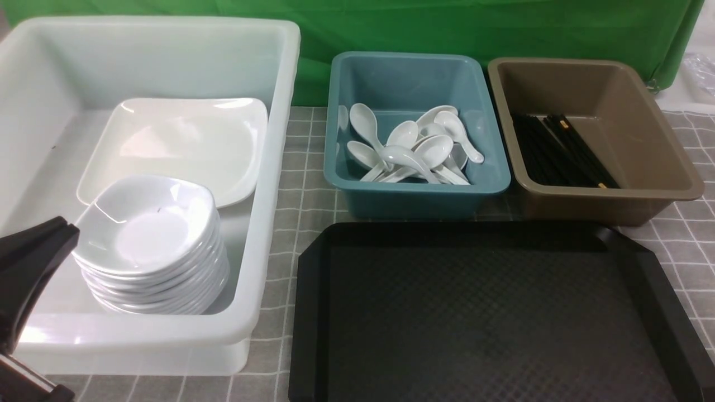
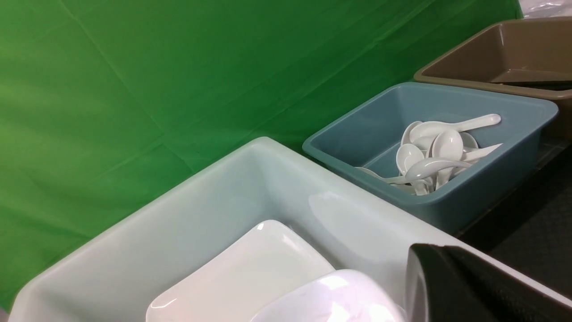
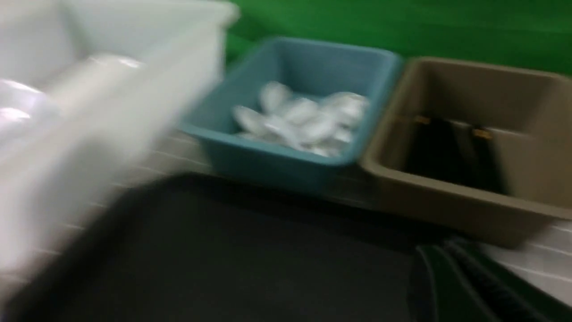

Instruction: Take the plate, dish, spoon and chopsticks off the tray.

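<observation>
The black tray (image 1: 491, 312) lies at the front right with nothing on its patterned surface. The large white plate (image 1: 184, 139) rests inside the white bin (image 1: 268, 223), behind a stack of several small white dishes (image 1: 148, 223). Several white spoons (image 1: 413, 148) are piled in the teal bin (image 1: 413, 192). Black chopsticks (image 1: 558, 151) lie in the brown bin (image 1: 609, 204). My left gripper (image 1: 67, 229) hangs shut and empty over the white bin's front left, beside the dish stack (image 2: 330, 299). My right gripper (image 3: 440, 250) is blurred, shut and empty, above the tray (image 3: 246, 259); the front view does not show it.
A grey checked cloth (image 1: 301, 167) covers the table. A green backdrop (image 1: 447, 28) hangs behind the bins. The three bins stand in a row at the back, and the white bin's tall wall borders the tray's left side.
</observation>
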`<state>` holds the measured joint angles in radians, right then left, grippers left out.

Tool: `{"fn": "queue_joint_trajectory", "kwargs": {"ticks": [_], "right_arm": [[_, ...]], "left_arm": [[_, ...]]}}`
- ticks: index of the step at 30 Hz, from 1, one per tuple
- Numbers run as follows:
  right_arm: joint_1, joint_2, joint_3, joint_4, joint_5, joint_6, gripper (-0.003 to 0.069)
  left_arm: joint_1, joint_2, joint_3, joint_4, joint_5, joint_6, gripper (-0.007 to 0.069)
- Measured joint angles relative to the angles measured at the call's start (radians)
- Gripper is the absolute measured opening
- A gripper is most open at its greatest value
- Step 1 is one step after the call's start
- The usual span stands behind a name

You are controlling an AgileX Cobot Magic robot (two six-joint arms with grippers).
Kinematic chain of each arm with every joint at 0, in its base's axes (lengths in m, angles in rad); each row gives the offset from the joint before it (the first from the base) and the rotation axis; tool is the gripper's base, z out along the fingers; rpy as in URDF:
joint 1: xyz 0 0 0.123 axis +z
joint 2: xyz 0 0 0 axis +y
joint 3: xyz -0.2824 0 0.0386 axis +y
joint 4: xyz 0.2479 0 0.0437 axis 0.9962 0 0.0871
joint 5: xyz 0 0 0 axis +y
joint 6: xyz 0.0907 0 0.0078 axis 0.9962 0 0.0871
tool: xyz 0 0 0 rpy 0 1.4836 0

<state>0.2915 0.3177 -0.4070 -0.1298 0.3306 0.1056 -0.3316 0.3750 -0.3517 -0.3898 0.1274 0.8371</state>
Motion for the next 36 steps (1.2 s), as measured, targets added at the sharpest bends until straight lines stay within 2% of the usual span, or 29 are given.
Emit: {"fn": "queue_joint_trajectory", "kwargs": {"ticks": [2,7,12,36], "right_arm": [[-0.101,-0.086,0.127,0.0,-0.045,-0.021,0.0025],[-0.168,-0.258,0.327,0.001,-0.061,-0.027,0.002],[-0.178,-0.315,0.411,0.001,-0.056,-0.014,0.002],[-0.179,-0.316,0.413,0.001,-0.069,0.007,0.0052]], "left_arm": [[0.0,0.0,0.0,0.0,0.0,0.0,0.001],[0.0,0.0,0.0,0.0,0.001,0.0,0.001],[0.0,0.0,0.0,0.001,0.002,0.0,0.001],[0.0,0.0,0.0,0.001,0.003,0.0,0.001]]}}
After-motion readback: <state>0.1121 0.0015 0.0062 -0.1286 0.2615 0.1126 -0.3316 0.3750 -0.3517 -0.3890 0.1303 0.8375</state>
